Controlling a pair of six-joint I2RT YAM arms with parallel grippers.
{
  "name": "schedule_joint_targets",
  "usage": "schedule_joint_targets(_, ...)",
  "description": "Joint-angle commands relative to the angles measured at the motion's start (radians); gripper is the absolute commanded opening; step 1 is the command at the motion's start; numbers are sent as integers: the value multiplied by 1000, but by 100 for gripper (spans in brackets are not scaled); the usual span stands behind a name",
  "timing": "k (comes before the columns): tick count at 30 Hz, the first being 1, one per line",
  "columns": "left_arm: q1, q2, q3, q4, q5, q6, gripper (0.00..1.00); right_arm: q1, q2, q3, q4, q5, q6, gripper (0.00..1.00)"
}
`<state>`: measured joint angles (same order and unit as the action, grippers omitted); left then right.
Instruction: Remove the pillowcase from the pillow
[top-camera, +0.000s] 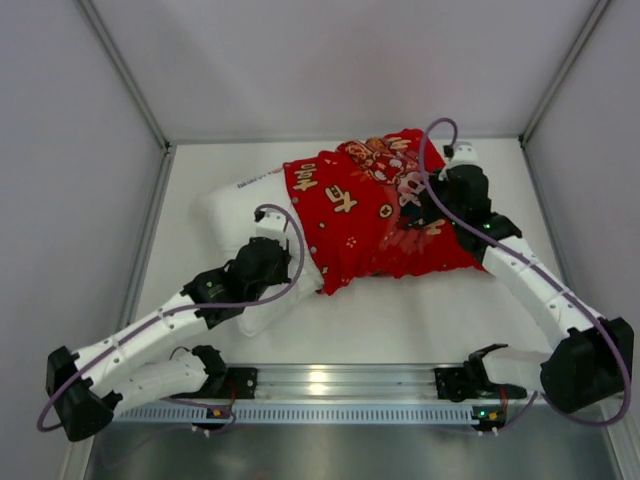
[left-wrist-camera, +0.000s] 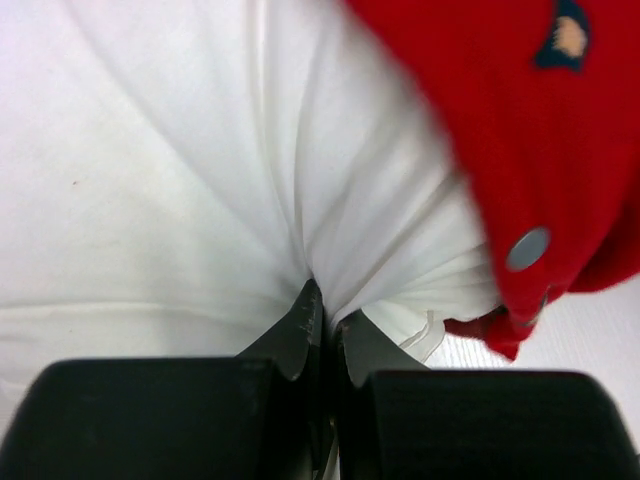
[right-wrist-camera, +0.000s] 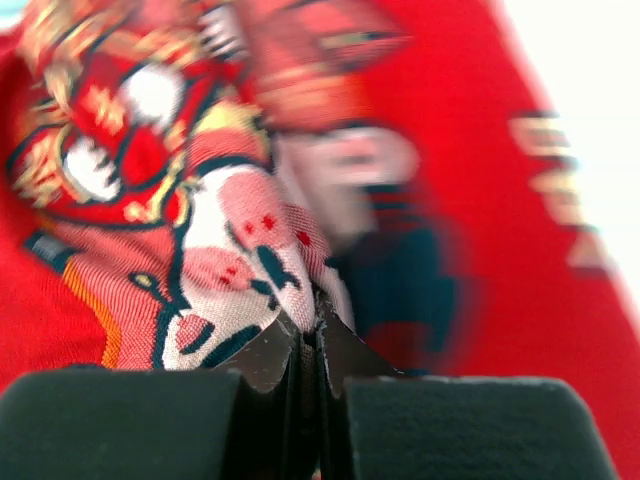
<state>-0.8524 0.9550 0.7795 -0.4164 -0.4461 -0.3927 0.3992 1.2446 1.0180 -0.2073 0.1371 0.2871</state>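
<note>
The red printed pillowcase (top-camera: 375, 215) covers the right part of the white pillow (top-camera: 228, 212), whose left end sticks out bare. My left gripper (top-camera: 272, 262) sits at the pillow's near edge, just left of the pillowcase hem, and is shut on a pinch of white pillow fabric (left-wrist-camera: 300, 200). The red hem with a grey snap (left-wrist-camera: 527, 248) hangs at the right of the left wrist view. My right gripper (top-camera: 428, 205) rests on top of the pillowcase near its right side, shut on a raised fold of the printed cloth (right-wrist-camera: 265, 265).
The table is white with grey walls on the left, the back and the right. A metal rail (top-camera: 330, 385) runs along the near edge between the arm bases. The pillow lies diagonally across the middle and back of the table.
</note>
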Motion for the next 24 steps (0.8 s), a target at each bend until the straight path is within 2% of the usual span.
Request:
schedule_joint_targets(1, 18, -119, 4, -54, -225, -55, 0, -215, -77, -65, -87, 127, 41, 0)
schedule_joint_targets(2, 22, -146, 6, -61, -239, -58, 0, -276, -85, -94, -87, 113, 46, 0)
schedule_joint_targets(5, 29, -177, 17, -85, -278, -66, 0, -333, -88, -127, -86, 88, 55, 0)
schedule_joint_targets(9, 29, -186, 15, -87, -293, -63, 0, -333, -83, -136, -80, 67, 72, 0)
schedule_joint_targets(13, 29, -159, 18, -75, -240, -55, 0, -315, -134, -141, -37, -63, 72, 1)
schedule_joint_targets(14, 29, -156, 15, -62, -220, -43, 0, -301, -172, -137, -30, -85, 67, 10)
schedule_joint_targets(15, 29, -154, 15, -56, -214, -37, 0, -293, -194, -130, -29, -121, 60, 41)
schedule_joint_targets(16, 30, -151, 15, -50, -209, -34, 0, -284, -218, -112, -33, -131, 57, 54)
schedule_joint_targets(18, 29, -147, 21, -44, -198, -23, 0, -258, -289, -90, -69, -131, 57, 69)
schedule_joint_targets(21, 29, -133, 36, -44, -195, -15, 0, -226, -390, -64, -118, -157, 66, 76)
schedule_joint_targets(24, 29, -124, 61, -44, -190, -6, 0, -186, -488, -93, -142, -171, 78, 71)
